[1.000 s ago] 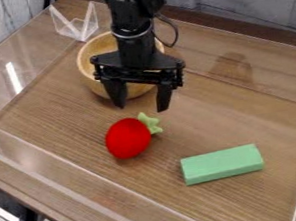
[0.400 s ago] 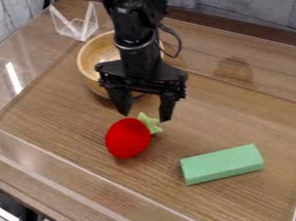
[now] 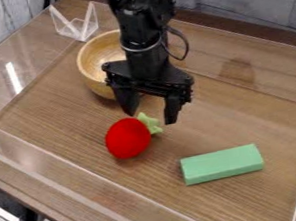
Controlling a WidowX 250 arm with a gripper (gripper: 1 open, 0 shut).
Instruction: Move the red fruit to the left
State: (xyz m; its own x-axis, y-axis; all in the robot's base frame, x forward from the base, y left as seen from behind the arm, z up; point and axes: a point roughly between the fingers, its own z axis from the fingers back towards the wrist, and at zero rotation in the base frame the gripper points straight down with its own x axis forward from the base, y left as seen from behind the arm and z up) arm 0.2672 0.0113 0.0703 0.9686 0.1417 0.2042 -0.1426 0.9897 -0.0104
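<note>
The red fruit (image 3: 128, 139) is a small round strawberry-like toy with a green leafy top (image 3: 150, 123), lying on the wooden table. My black gripper (image 3: 152, 110) hangs just behind and right of it, pointing down. Its fingers are spread apart and hold nothing. One fingertip (image 3: 175, 112) sits close above the leafy top; I cannot tell whether it touches.
A wooden bowl (image 3: 98, 60) stands behind the gripper at the back left. A green rectangular block (image 3: 223, 163) lies at the front right. Clear plastic walls (image 3: 7, 78) ring the table, and a clear stand (image 3: 77, 23) is at the back.
The gripper has moved forward and a little right, coming lower toward the red fruit. The fruit, bowl and block have stayed put.
</note>
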